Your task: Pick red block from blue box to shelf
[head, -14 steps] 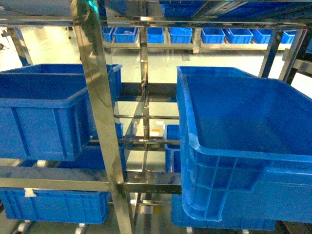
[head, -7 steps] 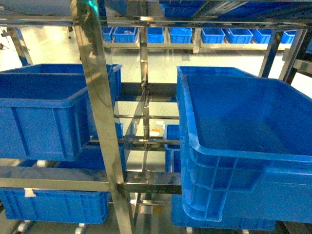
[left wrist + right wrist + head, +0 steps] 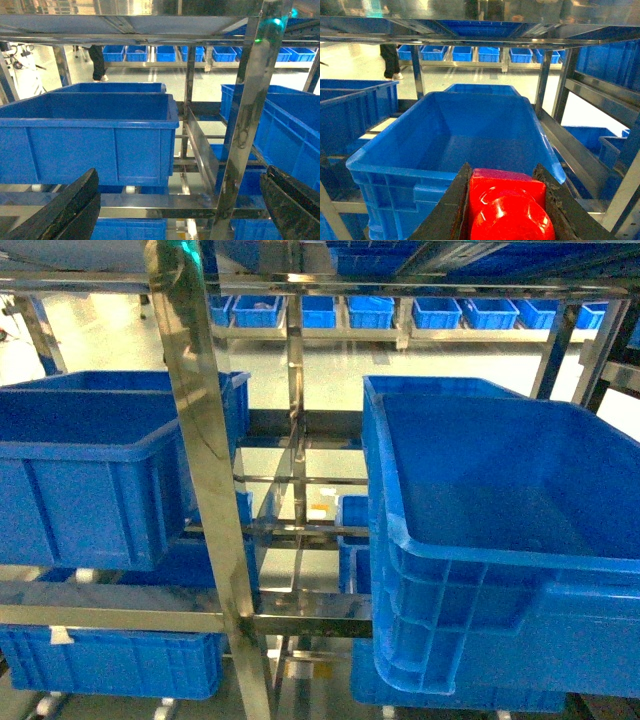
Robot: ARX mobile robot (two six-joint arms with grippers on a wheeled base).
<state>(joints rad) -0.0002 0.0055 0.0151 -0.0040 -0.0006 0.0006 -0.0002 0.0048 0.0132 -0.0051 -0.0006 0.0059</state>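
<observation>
Transport is under way: the right claw (image 3: pixel 507 210) grips the red block (image 3: pixel 509 207), held just near of the right-hand crate (image 3: pixel 470 130) on the shelf (image 3: pixel 200 460). Left claw (image 3: pixel 175 205) gapes wide, empty. Next, probably reach forward over the crate's rim and release.

The steel shelf (image 3: pixel 205 470) carries blue crates (image 3: pixel 500 540).

My head camera looks forward and slightly down at the shelf (image 3: pixel 205 490) from close range. My left wrist camera faces the same upright (image 3: pixel 250 115) and the left crate (image 3: pixel 90 140), level. My right wrist camera sits close before the right crate (image 3: pixel 470 135), which the head view shares.
</observation>
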